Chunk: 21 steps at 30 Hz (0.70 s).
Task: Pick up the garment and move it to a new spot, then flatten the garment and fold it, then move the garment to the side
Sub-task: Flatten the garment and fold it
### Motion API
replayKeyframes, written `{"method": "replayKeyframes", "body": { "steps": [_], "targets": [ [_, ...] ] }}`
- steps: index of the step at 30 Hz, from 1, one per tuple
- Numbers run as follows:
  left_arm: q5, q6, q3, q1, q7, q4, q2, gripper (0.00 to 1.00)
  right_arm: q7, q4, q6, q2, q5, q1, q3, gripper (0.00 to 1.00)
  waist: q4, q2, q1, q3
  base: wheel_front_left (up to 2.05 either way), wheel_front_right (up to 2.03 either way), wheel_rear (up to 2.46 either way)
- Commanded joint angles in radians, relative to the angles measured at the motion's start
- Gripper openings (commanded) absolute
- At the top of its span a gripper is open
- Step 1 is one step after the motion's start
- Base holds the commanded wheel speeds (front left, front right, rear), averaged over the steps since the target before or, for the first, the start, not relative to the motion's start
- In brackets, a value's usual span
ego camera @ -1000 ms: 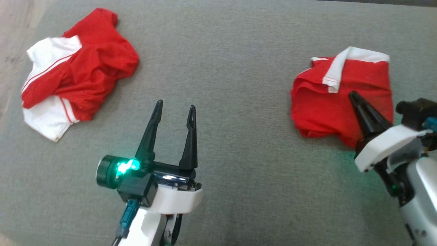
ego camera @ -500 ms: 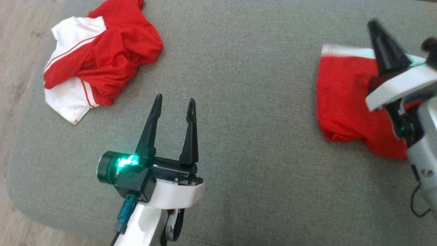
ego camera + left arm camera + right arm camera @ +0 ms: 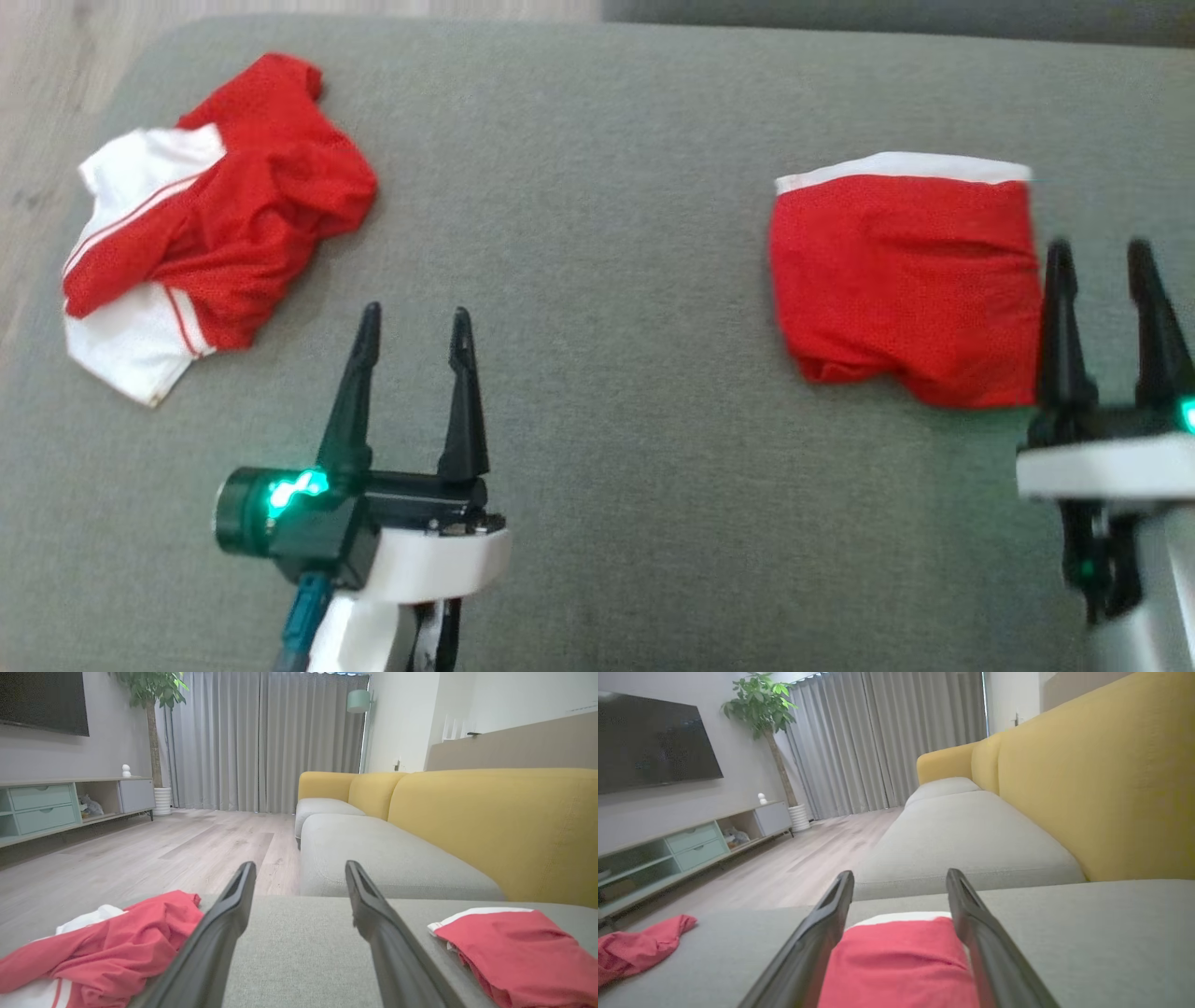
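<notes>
The right gripper (image 3: 1098,250) has its two dark fingers spread wide with nothing between them. Its left finger is just beside the right edge of the folded red mesh garment with a white waistband (image 3: 901,280); whether it brushes the cloth I cannot tell. The left gripper (image 3: 415,311) is equally spread and empty, hovering over the bare middle of the grey fabric sofa cushion (image 3: 597,448).

The folded garment lies flat at the right of the cushion. A crumpled red-and-white mesh garment (image 3: 215,224) sits well apart at the far left.

The folded piece looks set aside, so the step in hand is probably drawing clear of it. The right gripper should lift straight up before swinging, so that no fingertip snags the mesh and drags the fold open. Any approach to the crumpled heap is best made from above, at a raised ridge.
</notes>
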Motion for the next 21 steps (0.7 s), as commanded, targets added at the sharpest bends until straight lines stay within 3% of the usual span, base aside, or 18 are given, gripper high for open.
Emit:
{"method": "replayKeyframes", "body": {
  "steps": [1,8,21],
  "targets": [
    [0.009,0.000,0.040,-0.007,-0.005,-0.046,0.000,1.00,-0.006,-0.044,0.007,0.004,-0.016,0.007,0.010,1.00,-0.023,0.0000,0.0001,-0.024,0.00,0.00,0.00],
    [0.038,-0.007,0.052,0.073,-0.005,-0.050,0.000,1.00,-0.006,-0.125,0.007,0.040,-0.127,0.148,-0.025,1.00,-0.034,0.0000,0.0001,-0.094,0.00,0.00,0.00],
    [0.077,-0.032,0.079,0.212,-0.005,-0.002,0.000,1.00,-0.006,-0.099,0.007,0.107,-0.208,0.311,0.026,1.00,-0.042,0.0000,0.0001,-0.235,0.00,0.00,0.00]
  ]
}}
